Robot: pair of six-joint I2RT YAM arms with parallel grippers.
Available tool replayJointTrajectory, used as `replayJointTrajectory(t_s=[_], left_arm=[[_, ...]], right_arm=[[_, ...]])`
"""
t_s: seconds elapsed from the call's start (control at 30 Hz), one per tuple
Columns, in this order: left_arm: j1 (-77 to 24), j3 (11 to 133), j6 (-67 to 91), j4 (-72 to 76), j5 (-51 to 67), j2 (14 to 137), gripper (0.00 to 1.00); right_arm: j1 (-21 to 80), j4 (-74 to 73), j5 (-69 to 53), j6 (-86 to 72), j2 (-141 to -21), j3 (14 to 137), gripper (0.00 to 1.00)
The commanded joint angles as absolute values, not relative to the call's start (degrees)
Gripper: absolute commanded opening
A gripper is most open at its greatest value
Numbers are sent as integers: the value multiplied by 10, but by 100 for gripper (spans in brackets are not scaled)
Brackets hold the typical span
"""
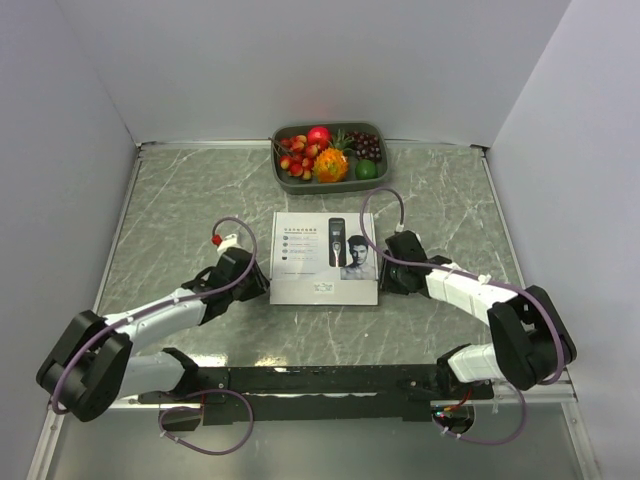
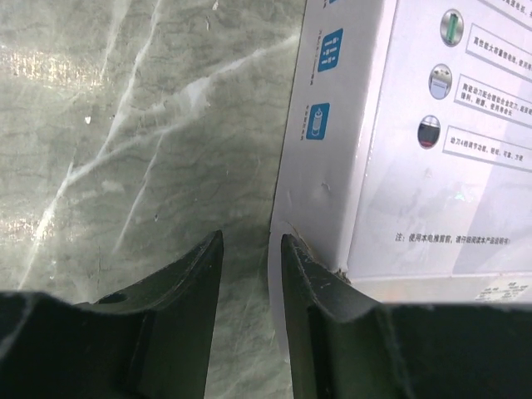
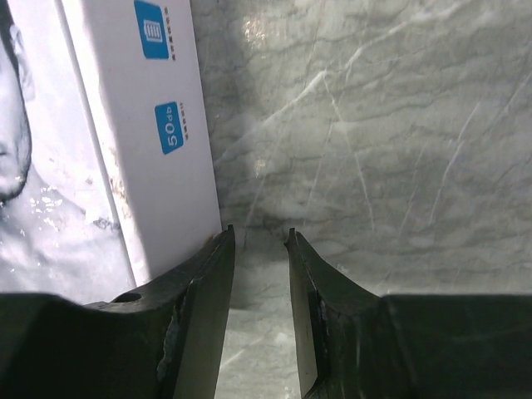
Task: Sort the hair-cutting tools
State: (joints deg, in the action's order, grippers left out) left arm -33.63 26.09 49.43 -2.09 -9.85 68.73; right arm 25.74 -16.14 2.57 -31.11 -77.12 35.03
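Observation:
No loose hair-cutting tools show in any view; only a printed picture of a clipper is on the lid of the white cardboard box [image 1: 326,258], which lies flat in the middle of the table. My left gripper [image 1: 250,272] is low at the box's left side, its jaws a little apart and empty. In the left wrist view the gripper [image 2: 251,237] has its right finger against the box's near-left corner [image 2: 332,166]. My right gripper [image 1: 392,268] is at the box's right side, open and empty. In the right wrist view the gripper [image 3: 261,233] has its left finger beside the box wall [image 3: 158,141].
A grey tray [image 1: 330,187] of colourful fruit stands at the back centre. White walls close the table on the left, back and right. Bare marble table [image 1: 180,210] lies on both sides of the box.

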Motion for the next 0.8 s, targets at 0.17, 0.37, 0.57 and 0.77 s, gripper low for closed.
replayJointTrajectory(t_s=[0.17, 0.37, 0.57, 0.77], left_arm=[[-350, 241, 526, -15, -41, 623, 41], [-351, 229, 531, -8, -24, 606, 41], [-352, 225, 533, 13, -13, 619, 41], [-352, 228, 535, 13, -5, 606, 41]], right_arm=[[276, -166, -38, -340, -716, 323, 41], [277, -169, -54, -342, -687, 315, 42], [277, -167, -62, -340, -679, 315, 42], [276, -163, -69, -338, -677, 310, 42]])
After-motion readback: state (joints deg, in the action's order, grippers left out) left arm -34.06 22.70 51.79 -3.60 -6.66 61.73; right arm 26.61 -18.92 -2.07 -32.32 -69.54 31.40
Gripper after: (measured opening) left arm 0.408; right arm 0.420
